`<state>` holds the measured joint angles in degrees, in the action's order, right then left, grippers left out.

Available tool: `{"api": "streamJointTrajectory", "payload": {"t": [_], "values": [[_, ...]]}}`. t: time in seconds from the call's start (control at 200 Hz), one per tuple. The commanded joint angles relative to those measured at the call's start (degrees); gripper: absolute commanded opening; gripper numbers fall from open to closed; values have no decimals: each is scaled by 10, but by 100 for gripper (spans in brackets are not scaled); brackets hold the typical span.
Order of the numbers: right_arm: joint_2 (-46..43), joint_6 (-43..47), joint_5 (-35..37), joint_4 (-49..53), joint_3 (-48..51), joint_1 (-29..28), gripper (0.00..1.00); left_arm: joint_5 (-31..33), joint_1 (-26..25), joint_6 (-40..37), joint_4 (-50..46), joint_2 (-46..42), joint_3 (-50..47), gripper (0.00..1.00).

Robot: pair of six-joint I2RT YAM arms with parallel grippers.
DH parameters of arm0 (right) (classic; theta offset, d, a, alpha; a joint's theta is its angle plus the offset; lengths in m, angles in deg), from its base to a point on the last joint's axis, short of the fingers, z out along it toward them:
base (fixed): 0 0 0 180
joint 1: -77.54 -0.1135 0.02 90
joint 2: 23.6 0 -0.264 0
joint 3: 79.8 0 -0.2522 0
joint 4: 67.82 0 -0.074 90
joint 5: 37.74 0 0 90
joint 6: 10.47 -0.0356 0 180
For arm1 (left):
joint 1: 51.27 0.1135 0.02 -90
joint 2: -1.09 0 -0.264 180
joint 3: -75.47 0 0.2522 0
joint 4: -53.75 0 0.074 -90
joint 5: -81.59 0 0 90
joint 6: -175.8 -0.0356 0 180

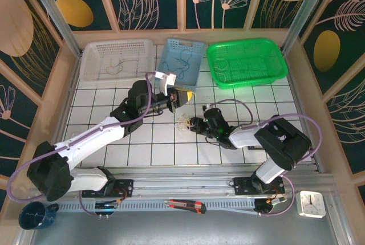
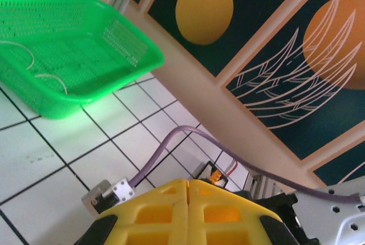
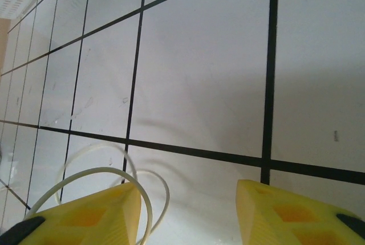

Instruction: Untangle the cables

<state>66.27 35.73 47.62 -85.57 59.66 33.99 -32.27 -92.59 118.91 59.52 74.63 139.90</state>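
A small tangle of thin pale cables [image 1: 183, 121] lies on the white tiled table at the centre. My left gripper [image 1: 183, 98] hangs just behind it with its yellow fingers pressed together [image 2: 187, 183]; nothing shows between them. My right gripper [image 1: 193, 123] sits low at the tangle's right side. In the right wrist view it is open [image 3: 188, 185], and a pale cable loop [image 3: 166, 194] curls round its left fingertip [image 3: 114, 205] into the gap. More thin cables lie in the white basket [image 1: 114, 67], the blue basket [image 1: 183, 62] and the green basket [image 2: 51, 77].
Along the table's far edge stand a white basket [image 1: 91, 57], a blue basket [image 1: 194, 45] and a green basket [image 1: 251, 43]. A box cutter [image 1: 185, 205], a small clock [image 1: 312, 204] and a blue mug [image 1: 37, 215] rest by the arm bases.
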Motion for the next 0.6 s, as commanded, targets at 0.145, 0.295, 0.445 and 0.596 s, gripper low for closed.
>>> {"api": "streamJointTrajectory", "payload": {"t": [0.145,0.295,0.445,0.596], "values": [[-123,66,48,120,15,30,51,23,-3,8,33,9,-3,0],[-197,96,37,170,23,65,55,26,-3,8,39,18,-2,0],[-255,125,15,199,15,83,59,26,-3,13,45,24,0,0],[-289,156,-26,188,12,76,60,26,-3,23,55,30,4,0]]}}
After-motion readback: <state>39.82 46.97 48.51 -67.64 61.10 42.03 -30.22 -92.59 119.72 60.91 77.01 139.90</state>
